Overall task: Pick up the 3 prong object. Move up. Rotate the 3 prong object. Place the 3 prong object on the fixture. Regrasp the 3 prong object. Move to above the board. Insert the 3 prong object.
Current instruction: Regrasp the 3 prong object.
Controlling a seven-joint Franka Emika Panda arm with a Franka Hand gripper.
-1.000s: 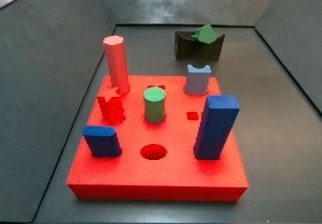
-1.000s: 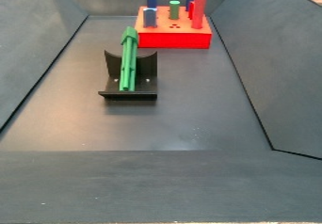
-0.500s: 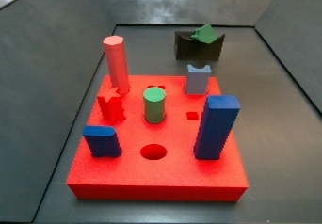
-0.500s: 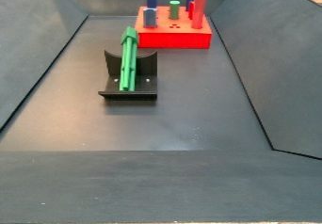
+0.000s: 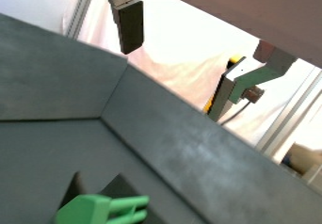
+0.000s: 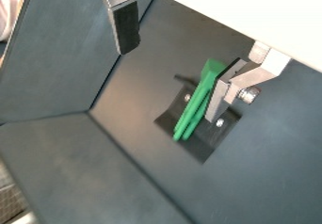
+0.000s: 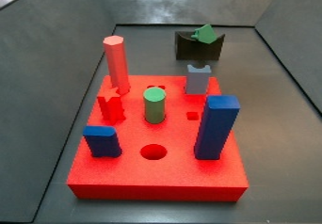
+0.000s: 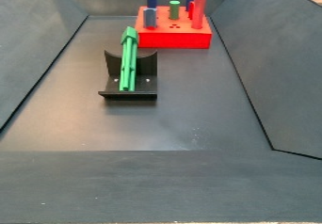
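Overhead, empty spread hand [image 6: 183, 40]; 3 prong object [image 8: 128, 52] across fixture [image 8: 131, 78]

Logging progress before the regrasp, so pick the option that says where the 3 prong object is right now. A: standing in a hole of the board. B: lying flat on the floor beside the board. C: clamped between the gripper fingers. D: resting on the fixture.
D: the 3 prong object rests on the fixture, off the board; the gripper is above it, open and empty.
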